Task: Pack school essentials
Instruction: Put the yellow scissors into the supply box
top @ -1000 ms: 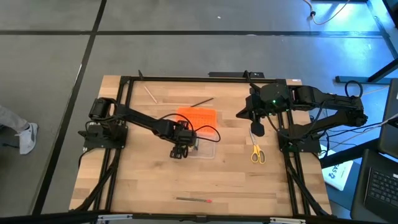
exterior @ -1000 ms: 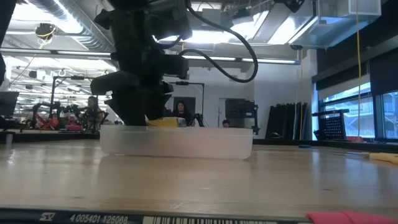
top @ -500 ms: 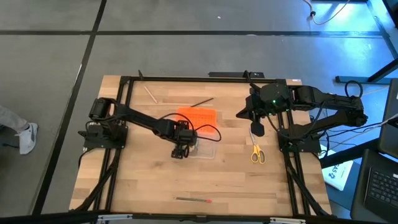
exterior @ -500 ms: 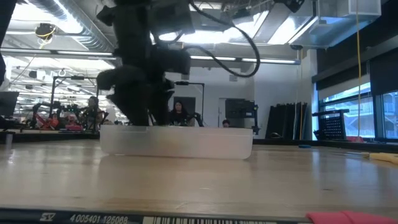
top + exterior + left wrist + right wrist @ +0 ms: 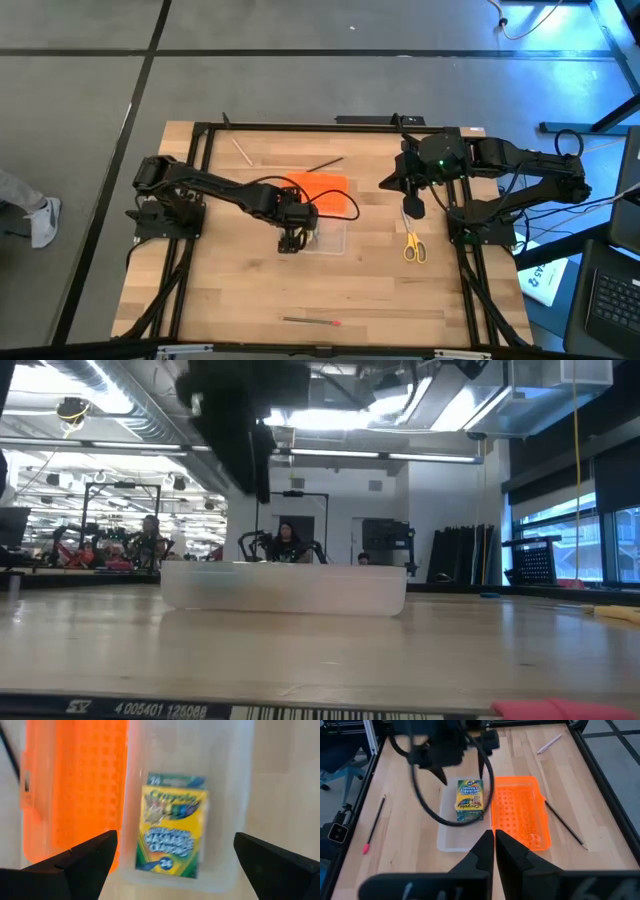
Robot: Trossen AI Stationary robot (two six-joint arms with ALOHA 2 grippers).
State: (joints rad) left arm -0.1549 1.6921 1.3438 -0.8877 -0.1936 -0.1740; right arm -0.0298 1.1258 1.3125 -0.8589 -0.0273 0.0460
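Observation:
The green-yellow crayon box [image 5: 172,827] lies face up on the floor of the clear box [image 5: 327,238], near its left end. My left gripper [image 5: 175,835] hangs open straight above it, clear of it, with one finger on each side in the left wrist view. It also shows from the right wrist view, where my left gripper [image 5: 461,772] stands over the crayon box [image 5: 470,800]. My right gripper [image 5: 413,210] is shut and hovers high at the right, far side. The yellow-handled scissors [image 5: 413,247] lie on the table below it.
The orange lid [image 5: 318,189] lies against the clear box's far side. A red-tipped pencil [image 5: 312,321] lies near the front edge. A dark pencil [image 5: 325,164] and a pale stick [image 5: 240,151] lie at the far side. Bare wood lies left of and in front of the box.
My left gripper has risen straight up out of the clear box, rolling a little. The crayon box has stayed behind, lying flat in the box.

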